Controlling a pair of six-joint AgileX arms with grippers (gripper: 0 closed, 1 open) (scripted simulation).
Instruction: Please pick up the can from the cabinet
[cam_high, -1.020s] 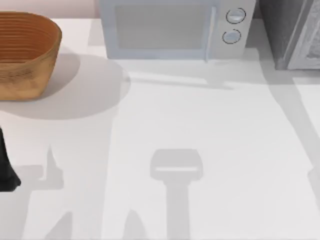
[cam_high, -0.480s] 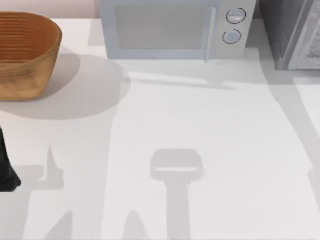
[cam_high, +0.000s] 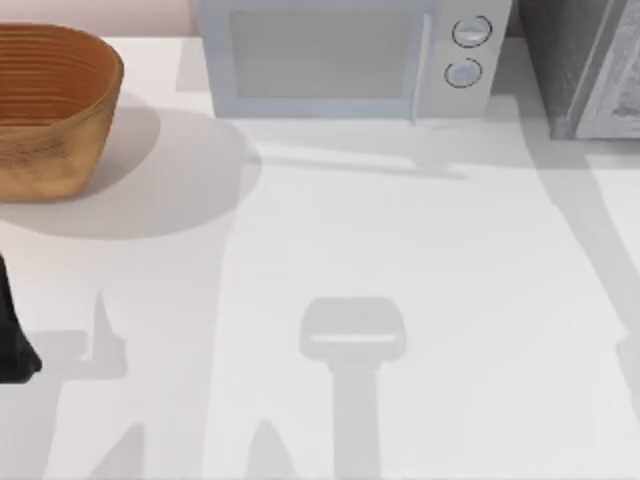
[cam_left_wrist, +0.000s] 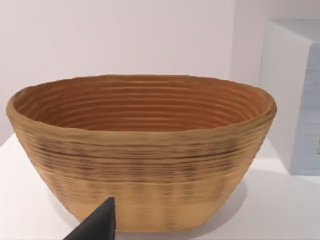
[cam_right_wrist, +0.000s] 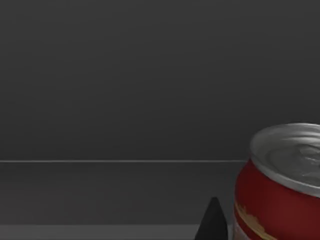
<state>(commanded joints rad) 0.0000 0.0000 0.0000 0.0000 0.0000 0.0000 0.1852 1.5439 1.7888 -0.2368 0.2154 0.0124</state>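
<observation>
The can (cam_right_wrist: 280, 190) is red with a silver lid and stands upright inside the dark cabinet (cam_right_wrist: 125, 100) in the right wrist view. A dark part of my right gripper (cam_right_wrist: 214, 222) sits close beside the can, level with its lower body. Contact between them cannot be made out. In the top view the grey cabinet (cam_high: 575, 70) stands at the table's far right corner. My left arm (cam_high: 10, 340) is parked at the left edge of the table. A dark part of my left gripper (cam_left_wrist: 95, 225) faces the basket.
A woven brown basket (cam_high: 50, 105) stands at the far left of the table. It appears close up as the basket (cam_left_wrist: 140, 150) in the left wrist view. A pale microwave (cam_high: 345, 60) sits at the back centre, between basket and cabinet.
</observation>
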